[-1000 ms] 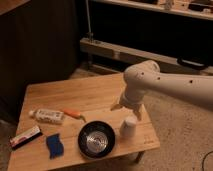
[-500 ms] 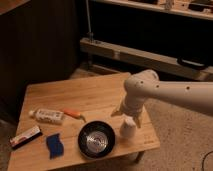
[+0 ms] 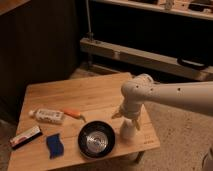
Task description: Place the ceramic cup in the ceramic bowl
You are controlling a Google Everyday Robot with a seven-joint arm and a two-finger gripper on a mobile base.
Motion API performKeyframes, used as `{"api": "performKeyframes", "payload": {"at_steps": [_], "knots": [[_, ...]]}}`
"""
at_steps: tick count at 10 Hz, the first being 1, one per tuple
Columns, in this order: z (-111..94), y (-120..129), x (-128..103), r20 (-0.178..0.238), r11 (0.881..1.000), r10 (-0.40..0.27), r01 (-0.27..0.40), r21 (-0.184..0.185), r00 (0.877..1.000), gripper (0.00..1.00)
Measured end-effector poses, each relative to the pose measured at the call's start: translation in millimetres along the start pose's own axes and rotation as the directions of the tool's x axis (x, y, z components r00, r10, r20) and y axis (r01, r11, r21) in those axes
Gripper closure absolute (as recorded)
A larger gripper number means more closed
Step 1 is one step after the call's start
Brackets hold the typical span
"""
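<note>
The ceramic cup (image 3: pixel 127 132), small and white, stands upright on the wooden table (image 3: pixel 85 92) near its front right corner. The ceramic bowl (image 3: pixel 96 140), round and black with a shiny inside, sits just left of the cup and is empty. My gripper (image 3: pixel 126 118) comes down from the white arm (image 3: pixel 170 95) on the right and hovers open above the cup, not touching it.
A white labelled tube (image 3: pixel 47 116) and an orange-handled tool (image 3: pixel 74 114) lie left of the bowl. A blue sponge (image 3: pixel 53 145) and a red and white box (image 3: pixel 25 137) lie at the front left. A dark shelf unit (image 3: pixel 150 55) stands behind the table.
The arm has lowered over the table, bringing the gripper down closer above the cup. The cup and bowl stand where they were.
</note>
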Motion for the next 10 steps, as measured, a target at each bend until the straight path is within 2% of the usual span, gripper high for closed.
{"api": "performKeyframes", "payload": {"at_steps": [4, 10], "knots": [[11, -2, -9, -0.018, 1.000, 0.008, -0.008, 0.000, 1.000, 0.22], [23, 9, -14, -0.052, 1.000, -0.023, 0.023, -0.003, 0.998, 0.84]]}}
